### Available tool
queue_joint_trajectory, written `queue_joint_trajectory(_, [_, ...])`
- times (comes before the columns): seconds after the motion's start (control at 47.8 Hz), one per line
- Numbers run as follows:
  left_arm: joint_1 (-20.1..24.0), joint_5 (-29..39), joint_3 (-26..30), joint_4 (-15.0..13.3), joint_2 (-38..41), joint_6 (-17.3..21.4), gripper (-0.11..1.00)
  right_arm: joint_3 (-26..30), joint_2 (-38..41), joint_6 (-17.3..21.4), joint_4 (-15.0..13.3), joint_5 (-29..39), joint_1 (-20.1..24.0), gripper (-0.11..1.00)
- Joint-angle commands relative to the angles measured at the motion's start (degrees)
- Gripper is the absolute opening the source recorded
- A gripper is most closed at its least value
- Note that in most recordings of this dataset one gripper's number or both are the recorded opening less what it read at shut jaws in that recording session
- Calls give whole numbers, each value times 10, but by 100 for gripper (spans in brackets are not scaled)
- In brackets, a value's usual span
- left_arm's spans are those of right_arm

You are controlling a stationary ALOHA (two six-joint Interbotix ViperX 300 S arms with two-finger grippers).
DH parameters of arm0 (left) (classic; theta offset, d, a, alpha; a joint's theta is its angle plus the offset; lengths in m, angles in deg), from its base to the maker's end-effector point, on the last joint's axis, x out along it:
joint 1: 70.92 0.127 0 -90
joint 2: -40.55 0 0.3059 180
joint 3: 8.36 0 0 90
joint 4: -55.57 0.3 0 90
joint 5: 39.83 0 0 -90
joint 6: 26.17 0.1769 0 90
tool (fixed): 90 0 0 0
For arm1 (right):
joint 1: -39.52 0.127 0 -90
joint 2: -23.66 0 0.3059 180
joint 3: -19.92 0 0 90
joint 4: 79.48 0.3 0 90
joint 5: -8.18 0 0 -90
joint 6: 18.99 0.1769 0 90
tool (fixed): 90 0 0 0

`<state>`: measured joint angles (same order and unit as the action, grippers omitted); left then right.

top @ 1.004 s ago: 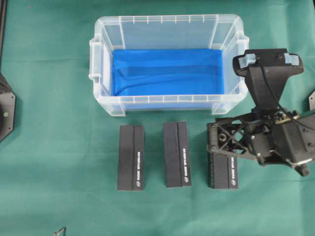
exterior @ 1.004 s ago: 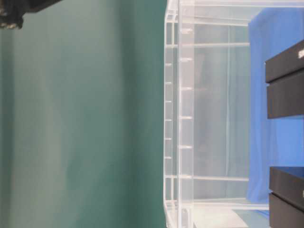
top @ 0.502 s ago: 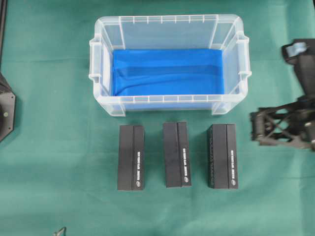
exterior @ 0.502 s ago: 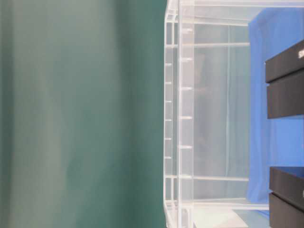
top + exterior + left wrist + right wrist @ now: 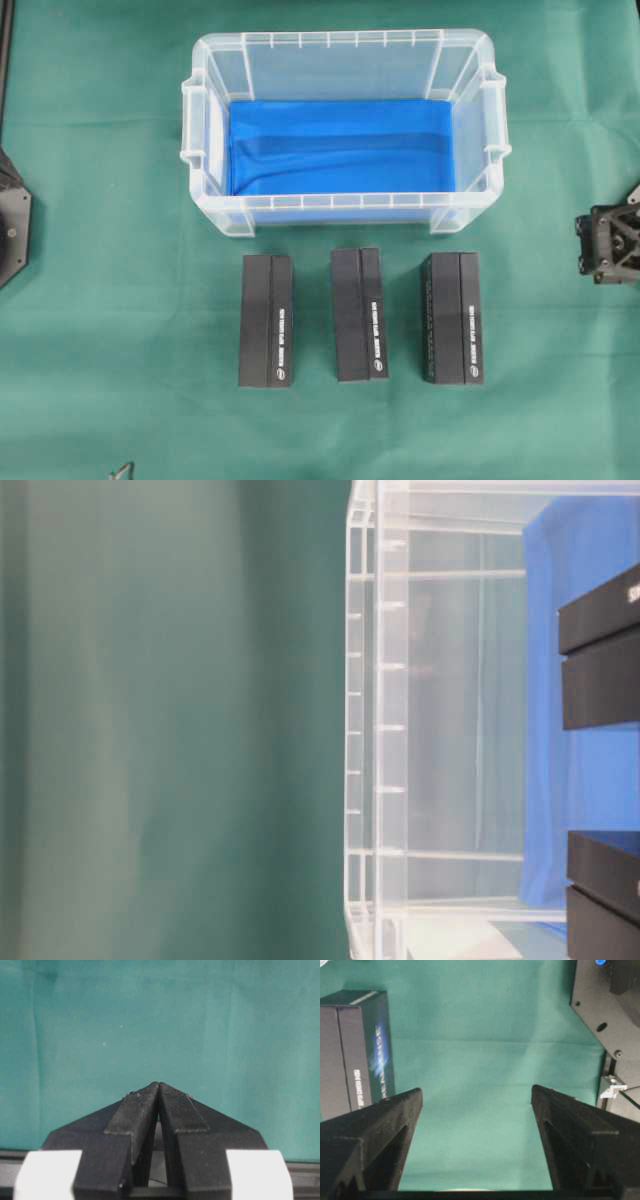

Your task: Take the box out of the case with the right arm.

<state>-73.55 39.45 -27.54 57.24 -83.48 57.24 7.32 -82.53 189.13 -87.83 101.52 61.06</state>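
Observation:
The case [image 5: 200,120] is a clear tub with a blue bottom at the top middle of the overhead view, and nothing lies inside it. Three black boxes lie side by side on the green cloth just in front of it: left [image 5: 266,320], middle [image 5: 359,314] and right [image 5: 452,318]. My right gripper [image 5: 583,245] is at the far right edge, well apart from the right box, and stands open [image 5: 477,1092] over bare cloth. The right wrist view shows a box [image 5: 355,1050] off to its left. My left gripper [image 5: 159,1085] is shut on nothing.
A black arm part [image 5: 12,225] sits at the left edge and a black robot base [image 5: 610,1005] lies beside the right gripper. The table-level view shows the case wall [image 5: 390,730] with two boxes [image 5: 600,660] beside it. Green cloth covers the table.
My right arm has pulled back to the right, from over the right box to the frame's edge, jaws open throughout. The box stays on the cloth.

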Motion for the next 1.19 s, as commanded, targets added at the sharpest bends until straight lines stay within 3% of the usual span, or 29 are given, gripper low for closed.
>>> queue_joint_trajectory(0.0, [-1, -3, 15, 1, 1, 1, 2, 5, -5, -2, -4, 3, 3, 85])
queue_joint_trajectory(0.251, [-1, -3, 13, 1, 1, 1, 2, -8, -16, -32, -13, 5, -36, 85])
queue_joint_trajectory(0.878, [-1, -3, 13, 2, 2, 1, 2, -31, -46, -290, -18, -28, -272, 85])
queue_joint_trajectory(1.171, [-1, -3, 13, 2, 2, 1, 2, -36, -46, -351, -18, -49, -331, 85])
